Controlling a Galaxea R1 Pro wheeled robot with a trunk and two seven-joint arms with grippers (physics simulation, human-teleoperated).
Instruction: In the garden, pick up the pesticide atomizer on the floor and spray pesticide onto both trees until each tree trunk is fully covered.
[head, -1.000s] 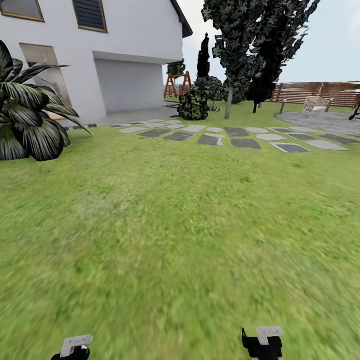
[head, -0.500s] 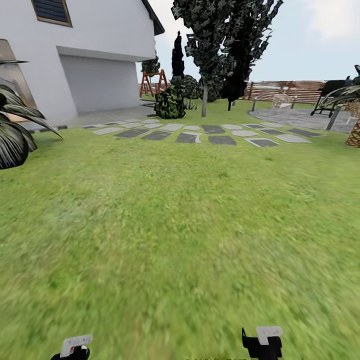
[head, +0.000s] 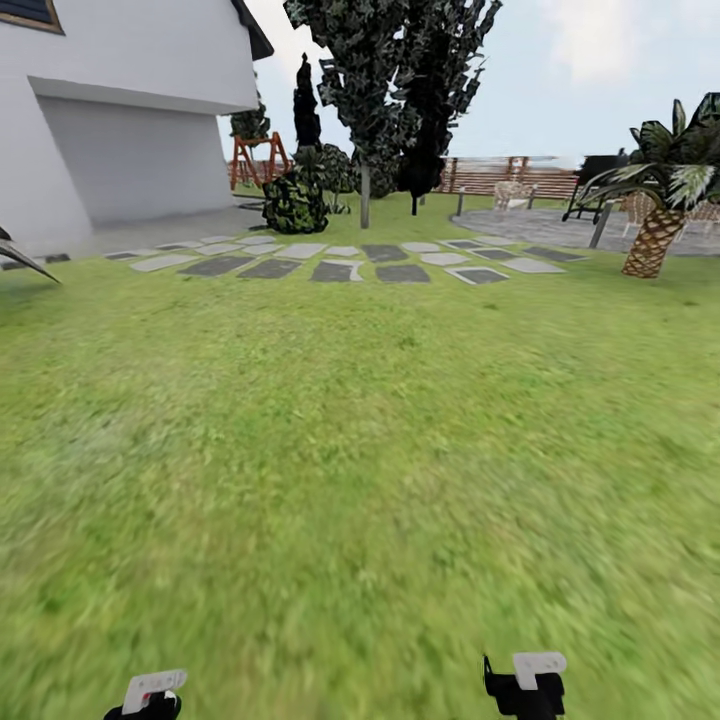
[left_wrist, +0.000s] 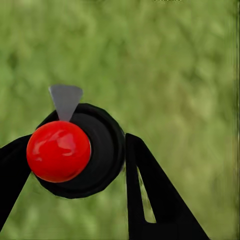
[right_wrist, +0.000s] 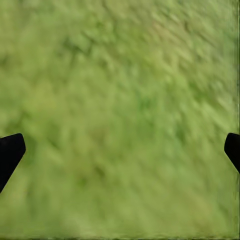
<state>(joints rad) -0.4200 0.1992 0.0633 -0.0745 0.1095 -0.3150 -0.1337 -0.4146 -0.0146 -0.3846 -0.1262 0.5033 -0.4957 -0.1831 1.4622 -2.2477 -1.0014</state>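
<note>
The wide green grass lawn (head: 330, 430) looks soft and matt, its rough blades smeared to a blur close by, while the flat grey stepping slabs (head: 340, 262) set into it read as dull, smooth stone. The white house wall (head: 120, 120) is plain matt render, and the brown slatted fence (head: 500, 177) looks like wood. Between the matt black plastic fingers (left_wrist: 150, 195) of the left tool (left_wrist: 70, 190) sits a black round atomizer head with a glossy red ball (left_wrist: 58, 151), smooth and shiny.

Both arms end in black housings topped by pale grey tabs, and each tool (right_wrist: 120, 150) has black tapered fingers (right_wrist: 10, 152).
</note>
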